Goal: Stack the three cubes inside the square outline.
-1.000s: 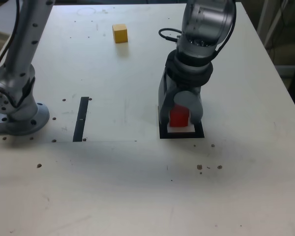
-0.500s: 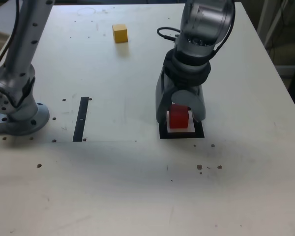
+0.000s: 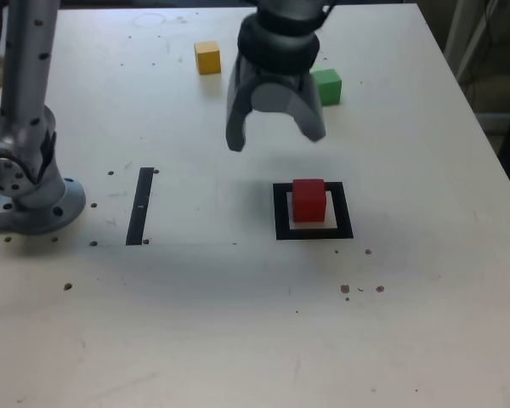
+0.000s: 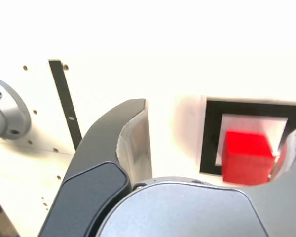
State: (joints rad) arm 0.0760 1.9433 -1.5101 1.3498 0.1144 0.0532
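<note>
Right, my gripper is spread wide w/ nothing btwn the fingertips, up in the air over the table, a bit to the exterior view's left of the outline and farther back. Red cube is just beside my reach, apart from both fingers in the ext. view; it sits upright inside the square outline, on its pale centre, w/ a strip of that centre showing on the near side. Green cube is behind my gripper, partly hidden by it, toward the exterior view's right. Yellow cube is farther back, on the ext. view's left of my gripper, well apart from the other two. Black strip lies flat btwn the outline and a round grey arm base at the exterior view's left. No cube is on top of another rn.
</note>
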